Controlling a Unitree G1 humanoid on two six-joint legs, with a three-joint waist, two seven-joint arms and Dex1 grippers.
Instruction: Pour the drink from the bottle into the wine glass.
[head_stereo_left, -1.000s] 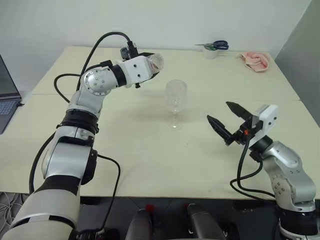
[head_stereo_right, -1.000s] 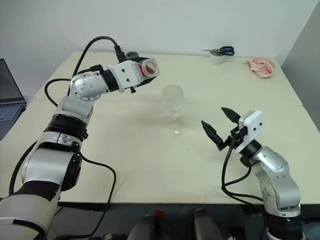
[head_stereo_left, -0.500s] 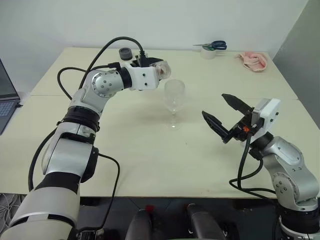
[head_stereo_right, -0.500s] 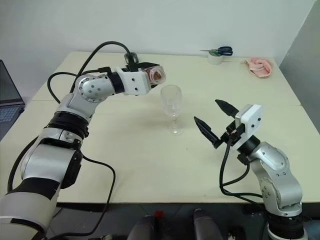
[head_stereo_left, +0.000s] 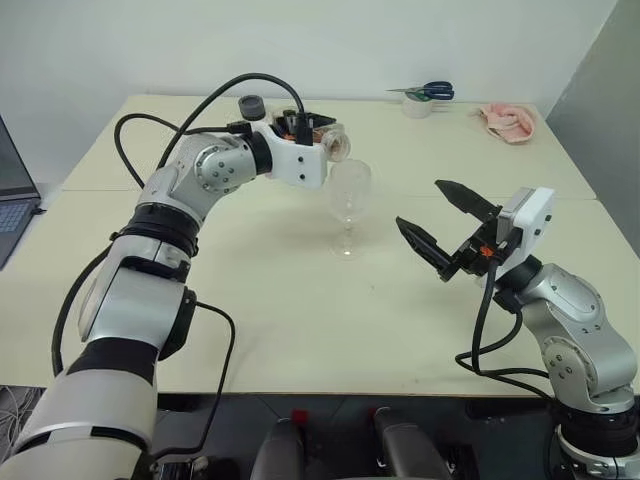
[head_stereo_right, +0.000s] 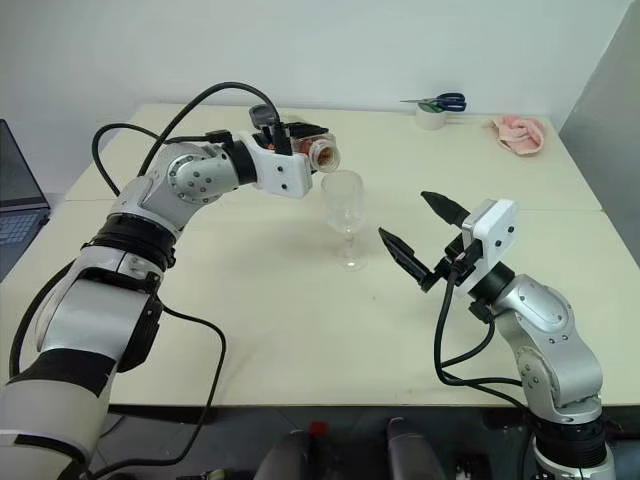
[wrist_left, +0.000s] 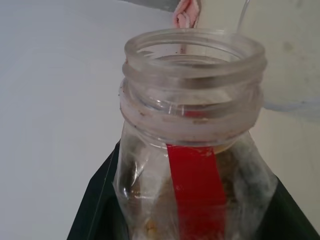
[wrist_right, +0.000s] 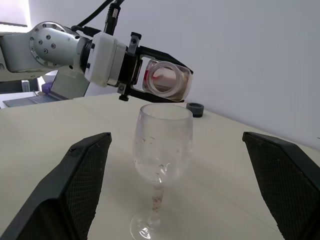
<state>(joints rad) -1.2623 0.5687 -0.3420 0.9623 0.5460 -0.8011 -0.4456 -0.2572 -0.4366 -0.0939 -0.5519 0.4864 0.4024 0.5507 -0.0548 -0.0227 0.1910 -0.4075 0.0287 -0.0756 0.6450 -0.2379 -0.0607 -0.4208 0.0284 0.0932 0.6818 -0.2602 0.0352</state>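
Gripping the bottle (head_stereo_right: 318, 152) around its body, the left gripper (head_stereo_right: 300, 150) held it lying nearly level, its open mouth just above and behind the near rim of the wine glass (head_stereo_right: 345, 215). The right gripper (head_stereo_right: 420, 240) hung spread wide and empty beside the glass, apart from it.

To pour well, the mouth probably needed to sit squarely over the bowl before the tilt went further, and the tilt should be eased on slowly, since a wide neck can release its contents in a rush. The glass stood unsupported on a thin stem, so a knock from the bottle's lip could tip it.

The bottle was uncapped; the left wrist view showed its red label strip (wrist_left: 196, 192) and only a little brownish drink (wrist_left: 150, 225) low in the body. The glass bowl looked empty, apart from what seemed to be droplets on its wall. A dark cap (head_stereo_left: 251, 105) lay on the table (head_stereo_left: 300, 320) behind the left arm.
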